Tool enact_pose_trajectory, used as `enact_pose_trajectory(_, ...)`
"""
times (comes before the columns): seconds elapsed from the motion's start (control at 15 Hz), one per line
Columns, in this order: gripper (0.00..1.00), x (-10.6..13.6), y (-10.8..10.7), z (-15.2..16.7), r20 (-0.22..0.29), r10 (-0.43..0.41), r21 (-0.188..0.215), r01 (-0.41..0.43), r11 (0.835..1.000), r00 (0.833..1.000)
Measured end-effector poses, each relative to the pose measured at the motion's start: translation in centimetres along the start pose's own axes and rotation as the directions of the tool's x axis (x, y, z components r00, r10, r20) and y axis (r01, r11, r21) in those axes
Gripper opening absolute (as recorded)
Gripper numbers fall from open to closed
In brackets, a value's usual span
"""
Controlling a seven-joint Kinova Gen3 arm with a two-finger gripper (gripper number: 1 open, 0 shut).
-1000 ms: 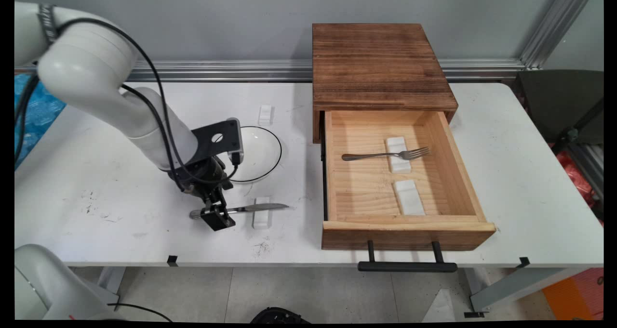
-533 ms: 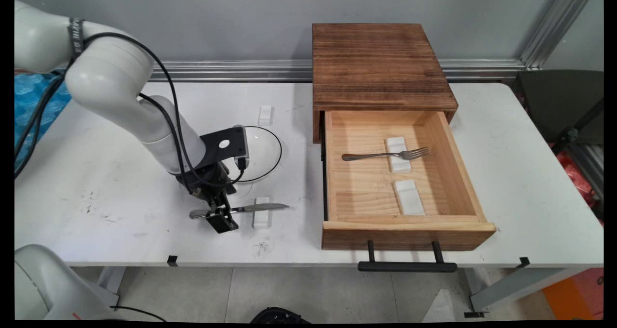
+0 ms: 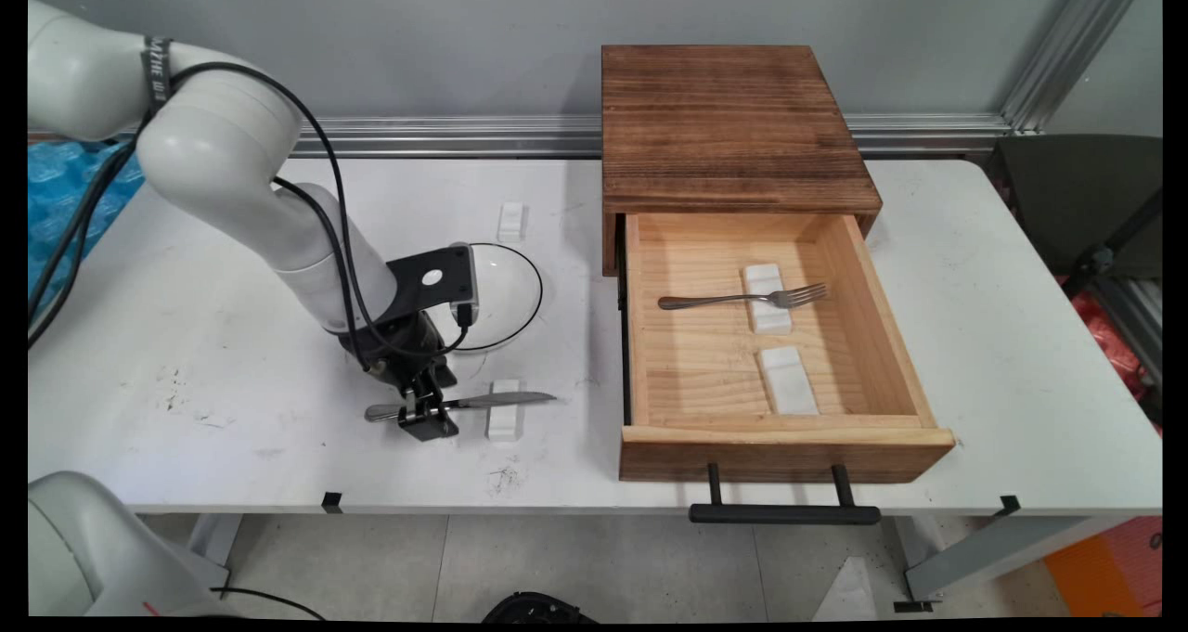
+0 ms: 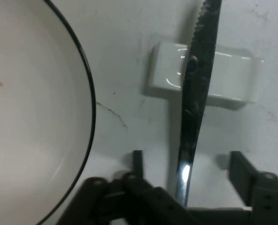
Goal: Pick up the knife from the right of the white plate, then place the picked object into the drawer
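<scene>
Since the earlier frame the gripper has sunk lower over the knife, left of centre in the main view, its fingers spread on either side of the knife's handle without closing on it. The blade lies across a small white rest, just below the black-rimmed white plate. To the right, an open wooden drawer holds a fork.

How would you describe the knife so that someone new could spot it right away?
Start at the open wooden drawer and look left to the white plate with a black rim. Just in front of it lies a silver table knife, its blade propped on a small white rest. The end effector straddles its handle.
</scene>
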Motion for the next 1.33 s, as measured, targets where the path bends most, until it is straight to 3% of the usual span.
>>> enact_pose_trajectory(0.87, 0.0, -0.3, -0.7, -0.5, 0.013, 0.053, 0.002, -0.053, 0.999, 0.999)
enact_pose_trajectory(1.33, 0.0, 0.3, 0.1, -2.6, 0.017, 0.071, 0.002, -0.071, 0.997, 0.997)
